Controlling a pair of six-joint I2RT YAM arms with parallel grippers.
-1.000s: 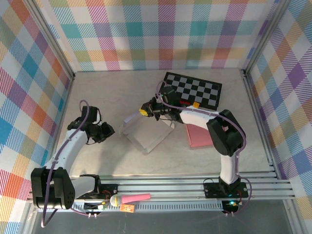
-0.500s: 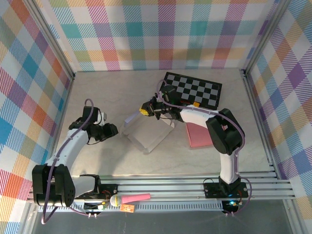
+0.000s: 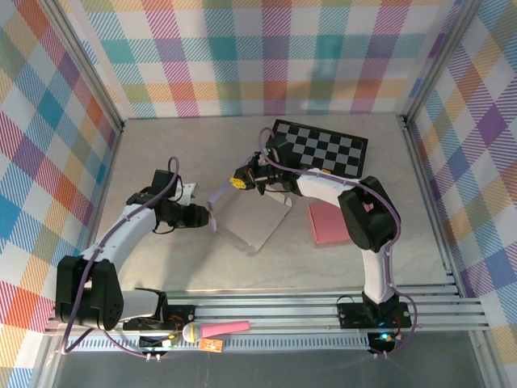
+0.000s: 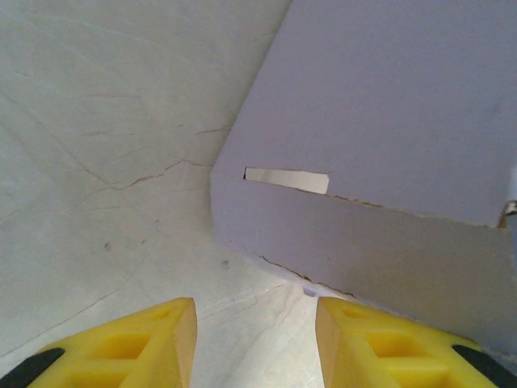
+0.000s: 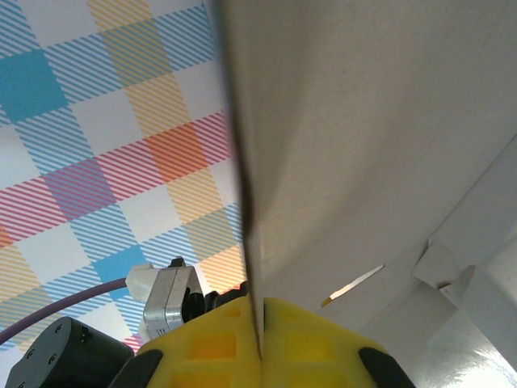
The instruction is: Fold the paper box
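The paper box [image 3: 252, 217] is a pale lavender-white sheet, partly folded, lying mid-table. My right gripper [image 3: 241, 182] is at its far-left edge, shut on a raised wall of the box; in the right wrist view the yellow fingers [image 5: 210, 347] pinch the thin edge of that wall [image 5: 339, 145]. My left gripper [image 3: 203, 217] is at the box's left corner, open and holding nothing. In the left wrist view its yellow fingertips [image 4: 161, 331] frame bare table just short of the box's side [image 4: 363, 242], which has a narrow slot [image 4: 287, 179].
A black-and-white checkerboard [image 3: 323, 149] lies at the back right. A pink pad [image 3: 327, 224] lies right of the box. A pink and yellow-green item [image 3: 214, 330] rests on the front rail. Plaid walls [image 3: 48, 145] close in the table.
My left arm has swung right, up to the box's left corner, and its jaws have opened wider. The right gripper has kept its hold while the box shifted slightly.
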